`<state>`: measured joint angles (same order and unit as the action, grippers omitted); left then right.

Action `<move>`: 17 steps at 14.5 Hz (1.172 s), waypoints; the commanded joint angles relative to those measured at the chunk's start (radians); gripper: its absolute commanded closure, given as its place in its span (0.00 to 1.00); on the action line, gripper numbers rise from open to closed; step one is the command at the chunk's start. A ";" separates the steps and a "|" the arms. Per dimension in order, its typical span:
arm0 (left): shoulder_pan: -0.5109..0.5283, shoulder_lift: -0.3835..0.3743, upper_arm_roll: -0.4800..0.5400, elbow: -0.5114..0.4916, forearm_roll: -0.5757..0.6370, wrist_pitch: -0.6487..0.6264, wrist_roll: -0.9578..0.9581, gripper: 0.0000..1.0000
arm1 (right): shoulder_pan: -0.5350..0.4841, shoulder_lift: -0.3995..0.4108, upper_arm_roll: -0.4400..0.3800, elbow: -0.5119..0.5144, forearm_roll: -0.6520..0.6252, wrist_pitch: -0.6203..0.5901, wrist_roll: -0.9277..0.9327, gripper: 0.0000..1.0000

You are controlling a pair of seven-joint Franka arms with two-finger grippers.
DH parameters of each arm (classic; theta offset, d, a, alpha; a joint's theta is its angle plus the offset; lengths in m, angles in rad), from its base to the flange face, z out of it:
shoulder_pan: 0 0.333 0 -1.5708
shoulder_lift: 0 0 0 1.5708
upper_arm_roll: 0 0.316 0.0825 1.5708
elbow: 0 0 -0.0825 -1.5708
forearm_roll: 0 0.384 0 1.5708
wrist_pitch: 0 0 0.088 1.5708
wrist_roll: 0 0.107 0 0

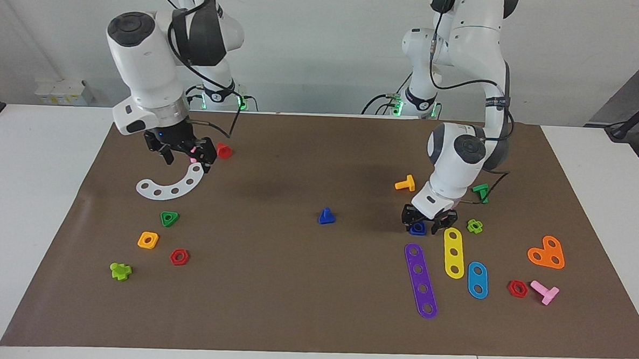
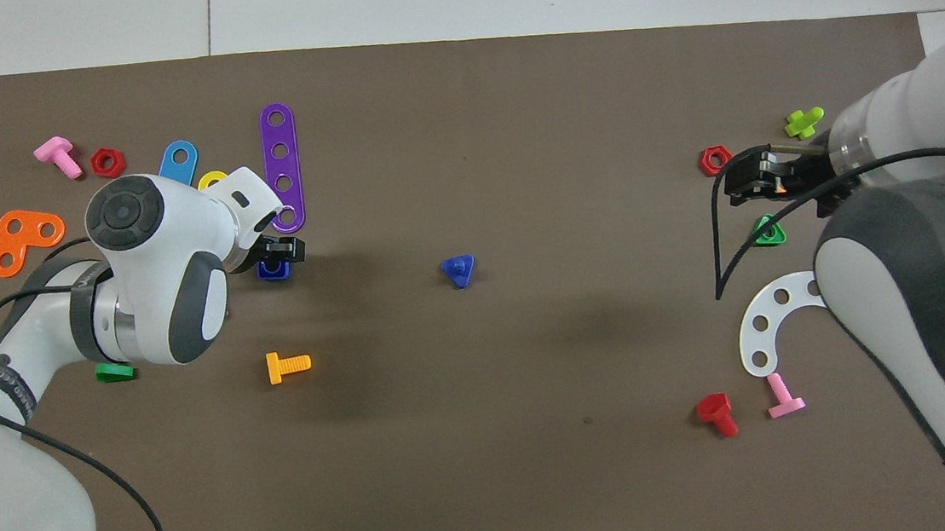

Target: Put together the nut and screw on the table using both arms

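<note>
My left gripper (image 1: 424,223) is down on the dark-blue square nut (image 1: 417,228), fingers straddling it and partly drawn in; the blue screw (image 1: 325,216) stands mid-counter, right gripper (image 1: 183,154) spread, aloft.

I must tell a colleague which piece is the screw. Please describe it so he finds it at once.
On the brown paper mat, look at the bare middle, between the two clusters of coloured parts. The screw stands there alone, head down and shaft up. It is the only dark-blue piece with a triangular head.
</note>
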<state>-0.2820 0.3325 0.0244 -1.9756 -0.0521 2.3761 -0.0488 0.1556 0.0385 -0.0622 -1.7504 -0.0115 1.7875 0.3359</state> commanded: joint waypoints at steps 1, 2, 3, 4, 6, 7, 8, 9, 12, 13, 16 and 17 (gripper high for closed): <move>-0.016 -0.016 0.016 -0.040 -0.008 -0.009 0.015 0.30 | -0.085 -0.060 0.015 -0.043 0.031 -0.063 -0.112 0.00; -0.016 -0.018 0.016 -0.043 -0.008 -0.015 0.014 0.31 | -0.123 -0.068 0.015 -0.043 0.036 -0.095 -0.157 0.00; -0.016 -0.020 0.016 -0.045 -0.008 -0.015 0.013 0.32 | -0.160 -0.077 0.015 -0.046 0.038 -0.124 -0.213 0.00; -0.016 -0.020 0.016 -0.046 -0.008 -0.017 0.013 0.33 | -0.195 -0.087 0.015 -0.050 0.041 -0.144 -0.265 0.00; -0.016 -0.021 0.016 -0.049 -0.008 -0.017 0.013 0.35 | -0.235 -0.095 0.015 -0.043 0.041 -0.160 -0.316 0.00; -0.016 -0.021 0.016 -0.051 -0.008 -0.017 0.013 0.38 | -0.229 -0.095 0.015 -0.026 0.041 -0.157 -0.308 0.00; -0.016 -0.021 0.016 -0.051 -0.008 -0.017 0.013 0.41 | -0.222 -0.094 0.021 0.004 0.035 -0.158 -0.293 0.00; -0.016 -0.021 0.016 -0.051 -0.008 -0.017 0.013 0.43 | -0.220 -0.088 0.027 0.034 0.019 -0.158 -0.267 0.00; -0.016 -0.021 0.016 -0.049 -0.008 -0.021 0.013 0.50 | -0.194 -0.081 0.028 0.100 -0.027 -0.166 -0.258 0.00; -0.016 -0.021 0.016 -0.049 -0.008 -0.021 0.013 0.54 | -0.188 -0.080 0.028 0.121 -0.034 -0.172 -0.258 0.00; -0.016 -0.021 0.016 -0.045 -0.008 -0.028 0.013 0.68 | -0.171 -0.071 0.028 0.146 -0.033 -0.189 -0.253 0.00; -0.016 -0.020 0.016 -0.042 -0.006 -0.029 0.013 0.70 | -0.153 -0.069 0.028 0.153 -0.038 -0.203 -0.253 0.00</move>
<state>-0.2821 0.3311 0.0245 -2.0020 -0.0521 2.3599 -0.0469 -0.0211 -0.0447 -0.0368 -1.6258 -0.0278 1.6155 0.0589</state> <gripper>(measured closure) 0.533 0.000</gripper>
